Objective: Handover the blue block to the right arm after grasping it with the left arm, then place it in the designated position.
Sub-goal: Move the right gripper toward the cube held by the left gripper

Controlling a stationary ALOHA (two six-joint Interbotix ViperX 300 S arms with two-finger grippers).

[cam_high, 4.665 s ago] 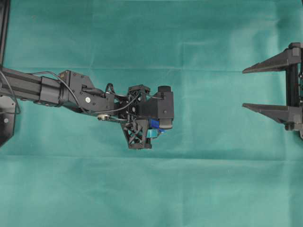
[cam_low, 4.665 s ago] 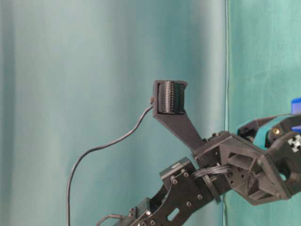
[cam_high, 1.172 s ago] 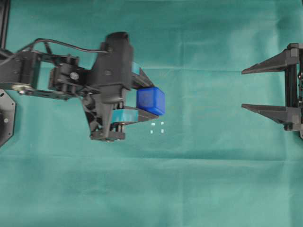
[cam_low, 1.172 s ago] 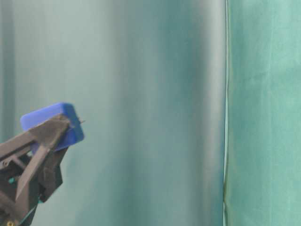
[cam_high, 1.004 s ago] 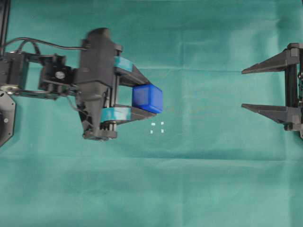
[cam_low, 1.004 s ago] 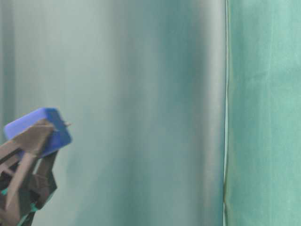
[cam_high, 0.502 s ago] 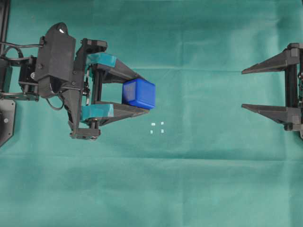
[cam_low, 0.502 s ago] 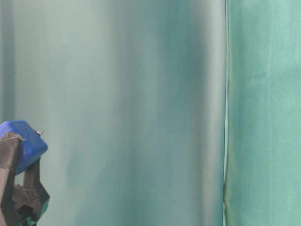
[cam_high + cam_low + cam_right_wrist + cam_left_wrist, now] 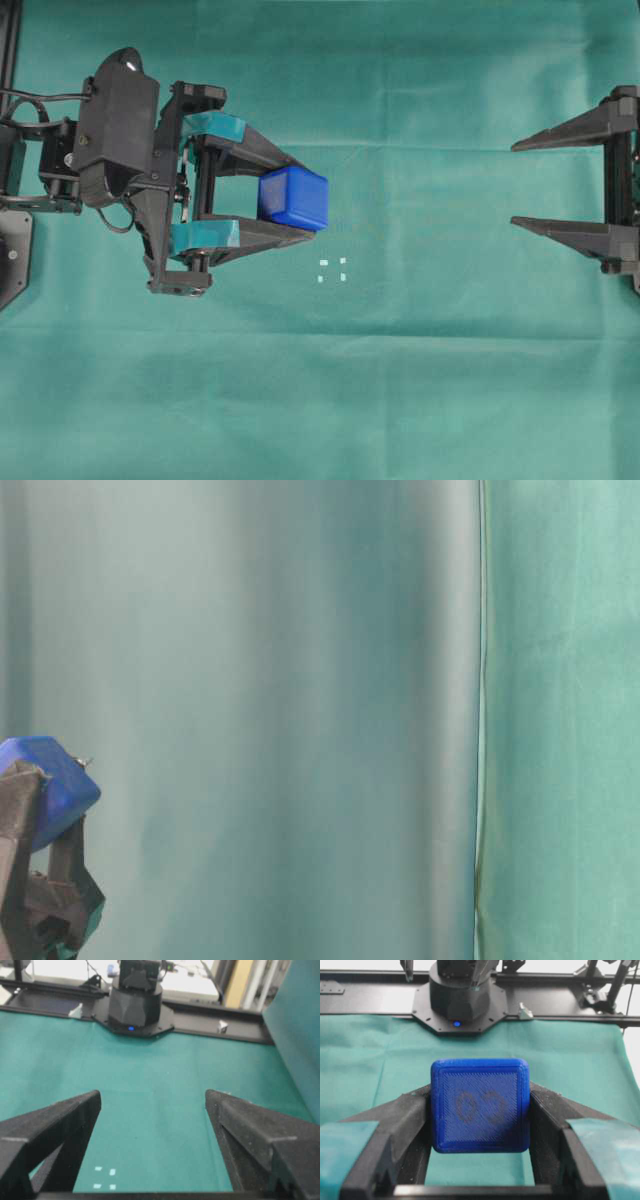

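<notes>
- The left claw [image 9: 305,202] is clenched on the blue block [image 9: 293,198], pinned between its teal-banded fingertips on the left half of the overhead view.
- The right claw [image 9: 515,186] stands released at the right edge of that view, its all-black fingers spread wide with bare green cloth [image 9: 420,400] between them.
- A broad stretch of open cloth separates the two claws; nothing lies across it.
- The designated position [image 9: 332,270], four tiny white marks, lies just below and to the right of the block, uncovered.
- The left wrist view alone shows the block's face [image 9: 480,1105] with a faint dark mark.
- The table-level view shows the block [image 9: 50,780] in the left claw's fingers at the lower left edge, against a green backdrop.
- The right wrist view shows the white marks [image 9: 105,1178] near its bottom edge.
</notes>
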